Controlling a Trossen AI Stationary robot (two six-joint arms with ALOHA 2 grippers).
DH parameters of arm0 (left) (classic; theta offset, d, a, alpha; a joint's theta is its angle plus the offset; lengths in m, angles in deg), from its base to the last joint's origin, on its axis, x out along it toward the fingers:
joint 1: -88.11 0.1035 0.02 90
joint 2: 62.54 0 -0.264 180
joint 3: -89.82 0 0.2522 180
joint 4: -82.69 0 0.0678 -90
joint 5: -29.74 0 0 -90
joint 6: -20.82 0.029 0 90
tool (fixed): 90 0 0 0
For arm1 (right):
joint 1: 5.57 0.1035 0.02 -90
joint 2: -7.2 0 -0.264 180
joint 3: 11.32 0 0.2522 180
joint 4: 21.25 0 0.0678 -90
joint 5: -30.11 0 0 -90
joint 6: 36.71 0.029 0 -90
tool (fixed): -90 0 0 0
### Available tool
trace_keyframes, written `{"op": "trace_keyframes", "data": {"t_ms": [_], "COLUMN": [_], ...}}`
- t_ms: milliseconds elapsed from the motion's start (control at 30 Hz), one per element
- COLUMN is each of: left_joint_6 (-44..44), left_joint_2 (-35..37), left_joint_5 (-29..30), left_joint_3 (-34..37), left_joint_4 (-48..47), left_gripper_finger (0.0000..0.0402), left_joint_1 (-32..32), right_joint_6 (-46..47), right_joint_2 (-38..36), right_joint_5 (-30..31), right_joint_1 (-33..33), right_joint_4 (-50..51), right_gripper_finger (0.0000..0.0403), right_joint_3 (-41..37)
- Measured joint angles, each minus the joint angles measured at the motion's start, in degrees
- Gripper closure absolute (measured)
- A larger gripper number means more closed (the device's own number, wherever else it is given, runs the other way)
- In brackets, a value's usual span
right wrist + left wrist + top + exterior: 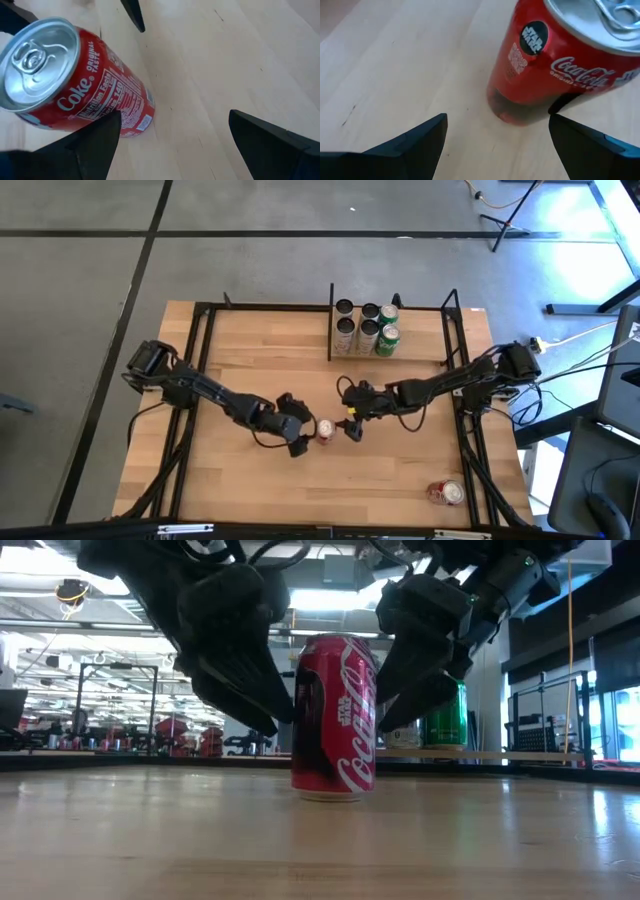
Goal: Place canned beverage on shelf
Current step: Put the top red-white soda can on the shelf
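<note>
Left gripper: jaws spread, empty, just left of the can.
Red cola can: upright at mid-table, between both grippers, held by neither.
Right gripper: jaws spread, empty, just right of the can.
Shelf: far edge, well apart, already holding several cans.
Risk: two claws crowding one can; an off-centre close likely tips it.

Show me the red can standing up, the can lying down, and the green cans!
Upright red can (pixel 334 720), low view, middle of its label.
Fallen red can (pixel 447 493), high view, its side.
Green cans (pixel 387 340), high view, top of the nearer one.
</note>
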Motion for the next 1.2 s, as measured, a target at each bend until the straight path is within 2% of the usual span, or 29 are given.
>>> {"op": "trace_keyframes", "data": {"t_ms": [300,400,567,700,867,967,1100,1200], "left_joint_6": [-1.5,-1.4,-1.8,-2.6,-2.8,-2.8,-2.8,-2.7], "left_joint_2": [0.0,1.2,5.2,8.3,9.8,9.8,9.8,9.8], "left_joint_5": [0.9,-0.8,-3.8,-3.6,-3.2,-3.6,-4.1,-4.1], "left_joint_3": [0.0,0.0,0.0,0.0,0.0,0.0,0.0,0.0], "left_joint_4": [-5.8,-9.2,-16.2,-19.2,-19.4,-19.5,-19.5,-19.5], "left_gripper_finger": [0.0066,0.0066,0.0066,0.0066,0.0066,0.0066,0.0066,0.0066], "left_joint_1": [1.5,0.9,-0.8,-3.1,-4.8,-5.2,-5.5,-5.5], "right_joint_6": [-0.9,-0.8,-1.2,-5.3,-9.7,-9.9,-9.2,-8.2], "right_joint_2": [0.0,-0.6,-2.7,-2.3,0.7,3.4,6.4,7.7], "right_joint_5": [-1.8,-4.0,-8.0,-3.7,5.1,5.4,1.1,1.3], "right_joint_1": [3.9,3.8,4.3,5.1,5.2,5.2,5.5,6.0], "right_joint_4": [0.4,2.7,6.5,1.3,-6.2,-7.1,-8.4,-9.1], "right_gripper_finger": [0.0043,0.0043,0.0043,0.0043,0.0043,0.0043,0.0043,0.0043], "right_joint_3": [0.0,0.4,5.7,8.9,9.2,9.2,9.4,9.5]}}
